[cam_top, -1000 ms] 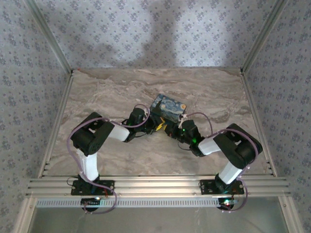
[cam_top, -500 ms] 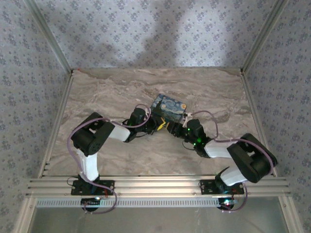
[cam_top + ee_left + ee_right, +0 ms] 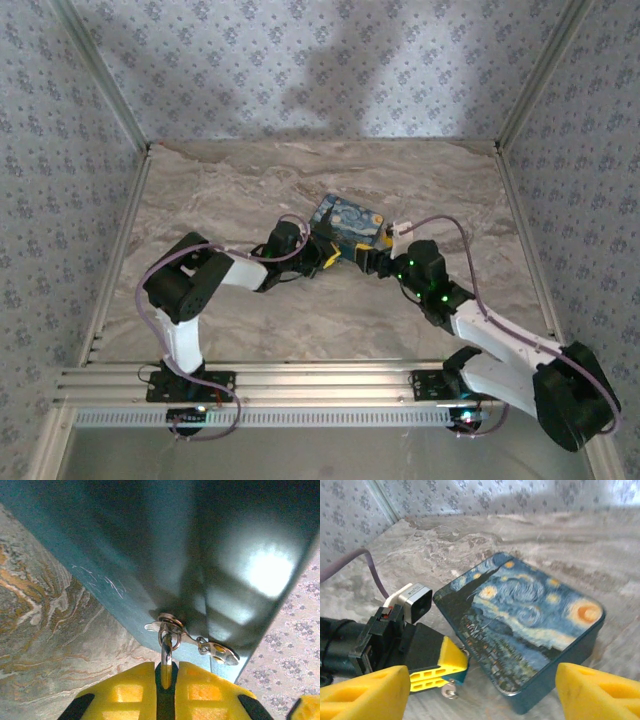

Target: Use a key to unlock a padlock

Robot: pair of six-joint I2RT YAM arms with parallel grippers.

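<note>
**A:** What changed?

**B:** The right gripper (image 3: pixel 482 686). Its yellow fingers were nearly shut a second ago and now stand wide apart with nothing between them. The arm has also stretched out. Its elbow has dropped low to the right and the wrist has drawn up and back from the blue rectangular metal tin with the starry-night picture (image 3: pixel 530 615).

**A:** Left side?

**B:** The left gripper (image 3: pixel 166 682) stays pinched tight on a thin silvery strip. I take that for the shackle of the tiny padlock (image 3: pixel 166 656), with its bluish body probably buried between the yellow fingers. It hangs from a small steel ring (image 3: pixel 169 630) at the tin's near wall, low over the marbled stone-pattern table (image 3: pixel 45 625).

**A:** Key?

**B:** Not identified. A small flat silvery piece (image 3: pixel 218 652) sits just beside the ring. It could be the key, but I cannot tell.

**A:** Meaning for the job?

**B:** The padlock is held steady and the tin has not shifted. The right hand is empty, so no turning is under way. It likely let go to re-grasp, or is readying to take the key. I judge the lock still shut.
</note>
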